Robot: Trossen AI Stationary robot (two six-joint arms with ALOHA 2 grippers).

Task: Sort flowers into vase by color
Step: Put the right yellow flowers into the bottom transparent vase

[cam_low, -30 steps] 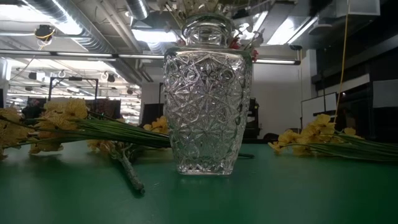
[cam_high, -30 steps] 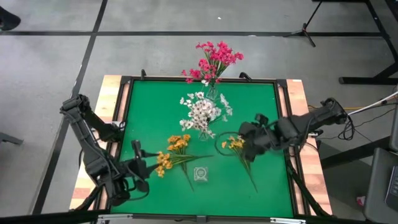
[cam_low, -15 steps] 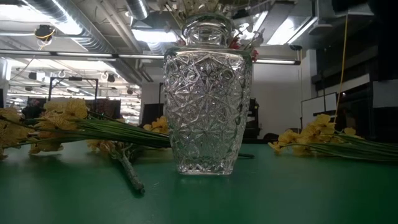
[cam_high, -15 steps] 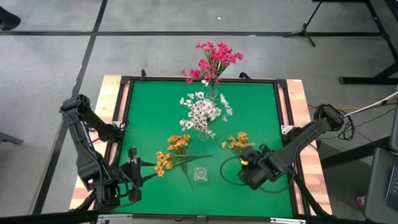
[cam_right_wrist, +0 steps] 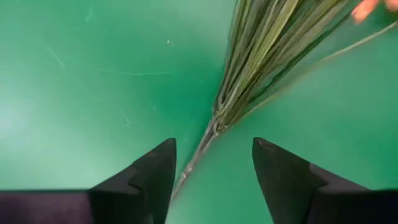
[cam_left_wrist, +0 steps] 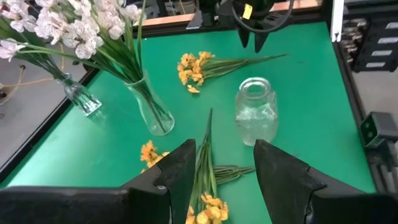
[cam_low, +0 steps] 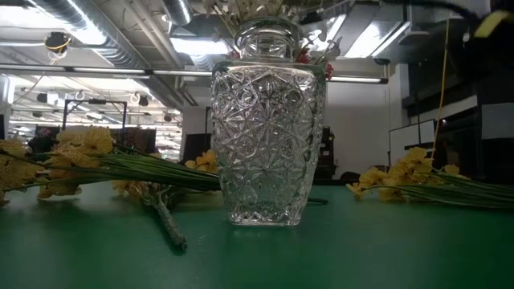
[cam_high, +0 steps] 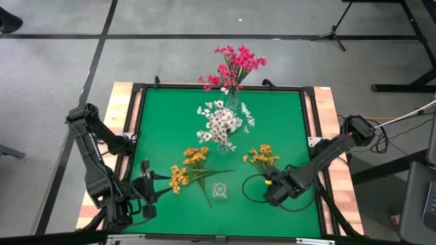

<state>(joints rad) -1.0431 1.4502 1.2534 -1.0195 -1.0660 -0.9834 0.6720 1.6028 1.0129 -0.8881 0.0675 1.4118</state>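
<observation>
Yellow flowers lie on the green mat: one sprig (cam_high: 261, 156) at the right, its stem (cam_right_wrist: 198, 152) running toward the near edge, and two sprigs (cam_high: 187, 169) left of the empty glass vase (cam_high: 219, 190). Pink flowers (cam_high: 235, 62) and white flowers (cam_high: 219, 121) stand in vases farther back. My right gripper (cam_high: 271, 190) points down, open, with a finger on either side of the right sprig's stem, not touching it. My left gripper (cam_high: 146, 185) hangs open over the near left, in line with the left yellow sprigs (cam_left_wrist: 205, 168).
The cut-glass vase (cam_low: 267, 136) stands upright between the two groups of yellow sprigs. The white flowers' clear vase (cam_left_wrist: 149, 109) stands mid-table, the pink flowers' vase (cam_high: 231, 102) at the far edge. A black frame borders the mat.
My right gripper has come down and toward the table's near edge, from over the right sprig's yellow blossoms to low over its bare stem, rolling about as it sank. The flowers and vases have stayed where they were.
</observation>
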